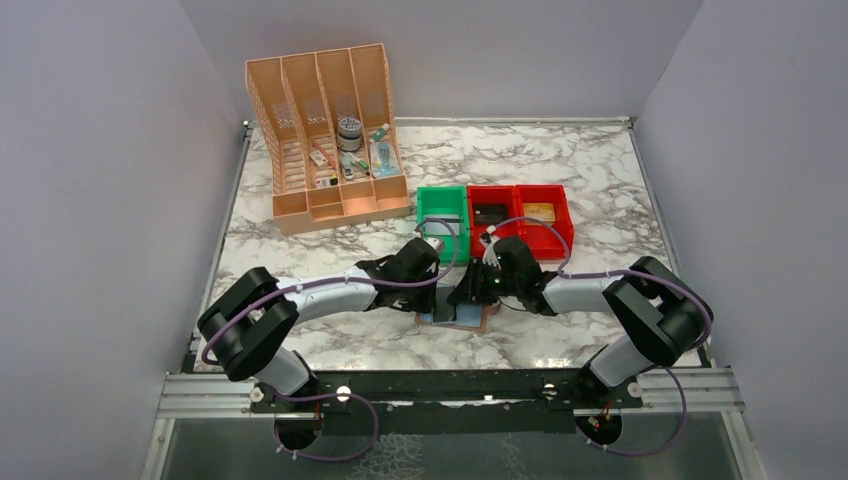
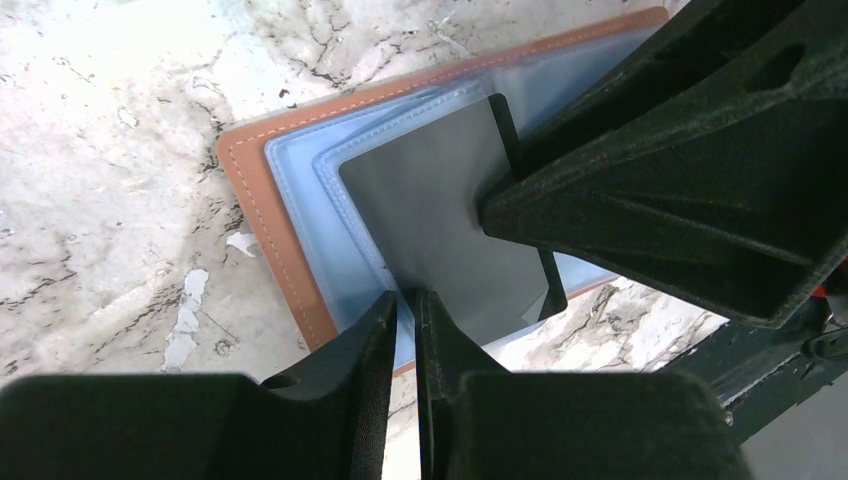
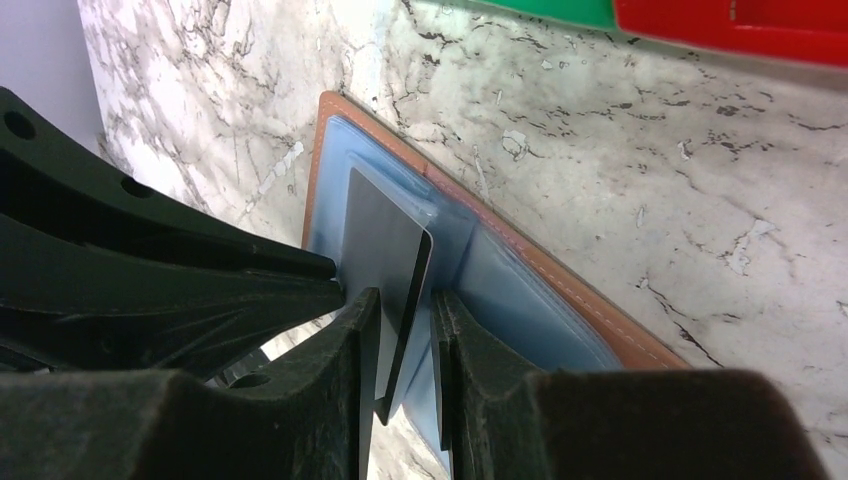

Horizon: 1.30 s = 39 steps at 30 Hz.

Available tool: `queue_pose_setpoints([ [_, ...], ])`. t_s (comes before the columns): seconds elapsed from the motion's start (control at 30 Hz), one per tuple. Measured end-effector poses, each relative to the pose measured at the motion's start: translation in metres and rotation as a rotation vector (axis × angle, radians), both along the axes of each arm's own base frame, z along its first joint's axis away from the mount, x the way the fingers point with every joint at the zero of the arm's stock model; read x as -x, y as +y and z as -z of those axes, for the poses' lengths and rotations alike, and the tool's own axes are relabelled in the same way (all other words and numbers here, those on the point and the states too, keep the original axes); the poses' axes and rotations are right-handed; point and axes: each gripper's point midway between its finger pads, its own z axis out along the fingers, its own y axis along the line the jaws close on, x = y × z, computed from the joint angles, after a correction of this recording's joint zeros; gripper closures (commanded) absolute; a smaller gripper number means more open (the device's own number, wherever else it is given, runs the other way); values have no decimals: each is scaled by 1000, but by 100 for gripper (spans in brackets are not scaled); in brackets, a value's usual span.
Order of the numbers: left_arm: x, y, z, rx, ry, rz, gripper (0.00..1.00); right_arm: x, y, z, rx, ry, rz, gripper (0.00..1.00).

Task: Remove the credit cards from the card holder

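Observation:
The card holder lies open and flat on the marble between both arms, with its brown rim and blue pocketed inside showing. One dark grey credit card sticks partly out of a pocket, its far edge raised. My left gripper has its jaws almost together, at the pocket's stitched edge, opposite the side where the card comes out. My right gripper straddles the raised far edge, with slack on both sides of the card. In the top view both grippers, left and right, hide most of the holder.
A green bin and two red bins stand just behind the grippers. An orange divided organizer with small items sits at the back left. Grey walls enclose the table on three sides.

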Motion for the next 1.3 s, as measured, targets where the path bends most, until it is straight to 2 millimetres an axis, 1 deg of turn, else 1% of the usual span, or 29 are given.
queue_pose_setpoints([
  [0.17,3,0,1,-9,0,4,86,0,0,0,-5,8,8,73],
  [0.2,3,1,1,-12,-1,3,86,1,0,0,-7,9,9,71],
  [0.27,2,2,2,-20,-4,-2,86,1,-1,0,-12,8,12,65],
  [0.37,1,3,3,-28,-7,-9,86,1,-2,-4,-25,9,15,64],
  [0.53,1,4,3,-33,-7,-13,86,4,-10,-6,-43,24,37,69],
  [0.83,1,4,4,-37,-6,-15,86,14,-7,-2,-86,86,16,80],
  [0.9,1,4,4,-38,-6,-15,86,16,-6,-2,-96,93,8,84],
  [1.03,1,4,4,-38,-6,-16,87,19,-5,-2,-111,102,-3,97],
  [1.07,0,4,4,-39,-6,-17,87,19,-5,-3,-114,101,-5,99],
  [1.3,0,5,4,-42,-8,-19,87,16,-10,-6,-139,110,-9,99],
])
